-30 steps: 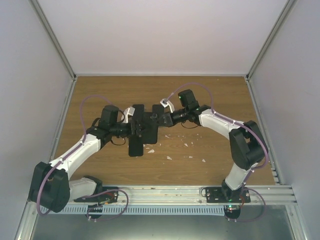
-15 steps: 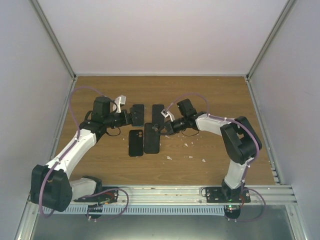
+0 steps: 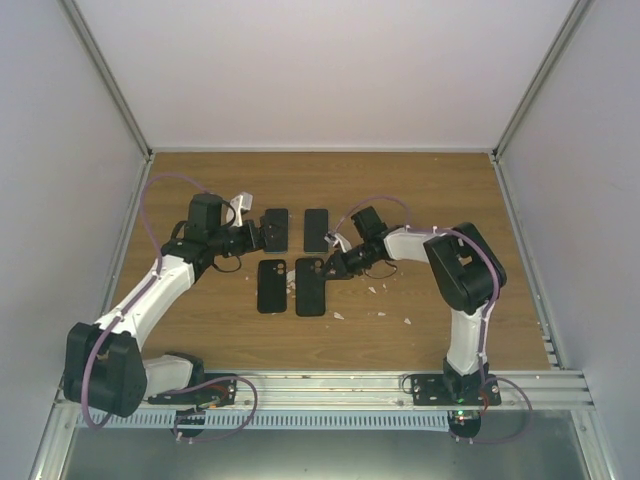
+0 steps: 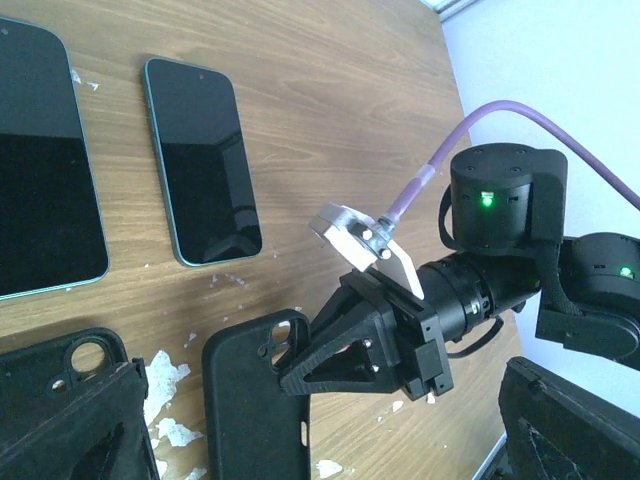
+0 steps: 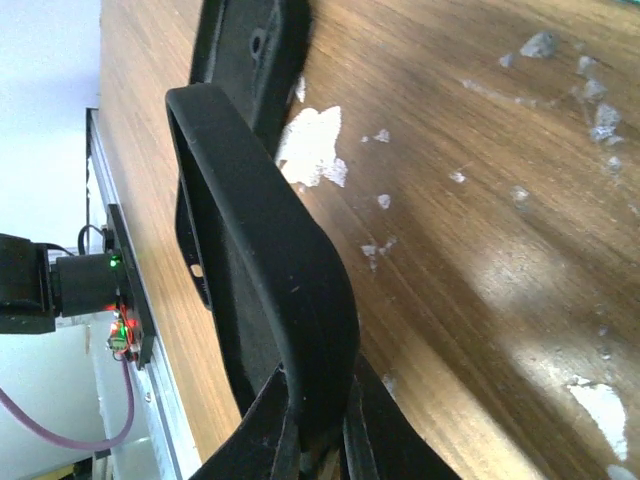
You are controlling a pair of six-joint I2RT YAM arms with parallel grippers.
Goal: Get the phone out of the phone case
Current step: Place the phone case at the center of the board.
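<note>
Two bare phones lie screen up at the back middle, one [image 3: 275, 230] by my left gripper and one [image 3: 316, 230] to its right; both show in the left wrist view [image 4: 45, 170] [image 4: 200, 160]. Two empty black cases lie in front of them, left [image 3: 271, 285] and right [image 3: 310, 286]. My right gripper [image 3: 335, 265] is shut on the top rim of the right case [image 5: 270, 260], which rests low on the wood. My left gripper [image 3: 257, 238] is open and empty beside the left phone's left edge.
White flecks [image 3: 372, 290] are scattered on the wooden table [image 3: 420, 190] right of the cases. Grey enclosure walls [image 3: 60, 200] stand on both sides and behind. A metal rail [image 3: 330, 385] runs along the near edge by the arm bases.
The grippers were together over the middle; my left gripper has pulled back left and stayed there. My right gripper has brought the empty case down beside the other case.
</note>
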